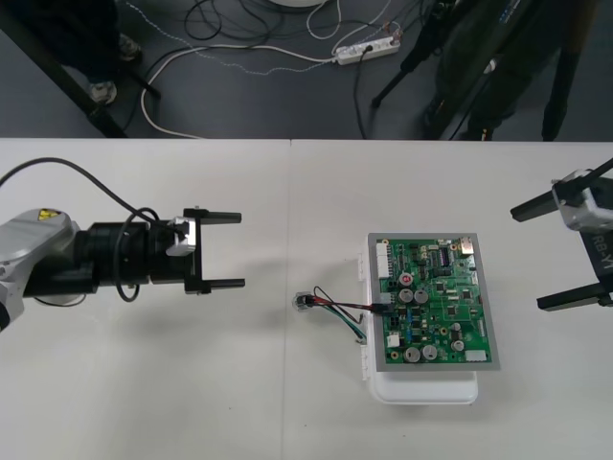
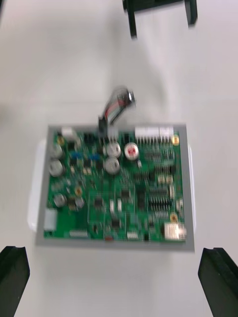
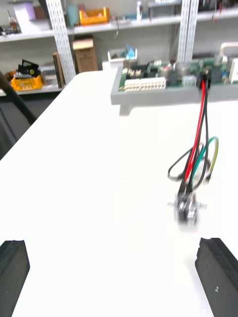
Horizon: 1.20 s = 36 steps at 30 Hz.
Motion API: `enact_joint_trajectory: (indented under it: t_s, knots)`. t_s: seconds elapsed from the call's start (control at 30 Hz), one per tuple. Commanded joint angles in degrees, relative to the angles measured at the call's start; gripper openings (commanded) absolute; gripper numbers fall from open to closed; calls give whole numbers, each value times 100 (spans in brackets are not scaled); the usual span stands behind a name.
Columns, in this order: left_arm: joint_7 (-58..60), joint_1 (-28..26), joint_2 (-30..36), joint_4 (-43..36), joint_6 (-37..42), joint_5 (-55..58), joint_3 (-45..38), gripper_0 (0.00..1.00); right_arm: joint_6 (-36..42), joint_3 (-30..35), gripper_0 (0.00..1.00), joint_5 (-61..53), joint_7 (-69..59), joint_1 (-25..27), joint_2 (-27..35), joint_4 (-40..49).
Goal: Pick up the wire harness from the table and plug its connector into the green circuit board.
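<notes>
The left gripper (image 1: 239, 250) hovers over the left half of the tabletop (image 1: 144, 383), about midway between its far and near edges, on an arm that comes in from the left edge. Its two black fingers (image 3: 12, 277) stand far apart and hold nothing, pointing toward the right. Just beyond its fingertips, near the middle of the tabletop, lies the wire harness (image 1: 335, 307). Its round metal socket (image 1: 304, 301) rests on the bare surface, apart from the gripper. The red, black and green wires (image 3: 195, 148) loop out from the socket, and the red and black ones run on to the right, up to the small black plug (image 1: 383, 309). The plug sits in the left edge of the green circuit board (image 1: 436, 302), seated among the parts there; the left wrist view shows the red and black wires climbing up to it. The board lies flat on its white base (image 1: 426, 391) in the right half of the tabletop, nearer the near edge than the far one. The right gripper (image 1: 527, 257) hangs at the right edge of the tabletop, apart from the board and facing it, its fingers (image 2: 218, 280) spread wide with nothing between them.
</notes>
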State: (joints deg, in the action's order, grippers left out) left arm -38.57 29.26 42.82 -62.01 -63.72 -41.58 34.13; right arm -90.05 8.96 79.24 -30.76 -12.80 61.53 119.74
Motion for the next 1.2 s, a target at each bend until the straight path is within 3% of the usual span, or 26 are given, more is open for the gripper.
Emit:
enact_joint_trajectory:
  t_s: [0.03,0.27,0.8,1.2]
  knots:
    - [860,300,746,-575,184,-79,-143,99,5,343,100,-761,-791,-205,-211,-74]
    - [1528,300,886,-988,96,-96,-416,99,347,361,100,-1201,-827,-205,-405,-39]
    - [3549,300,781,-1893,-870,-1661,-2191,99,989,660,100,-1034,-914,-135,-1486,111]
    - [5114,291,-212,-2983,-1723,-3287,-3632,99,813,924,100,-770,-800,-135,-1512,752]
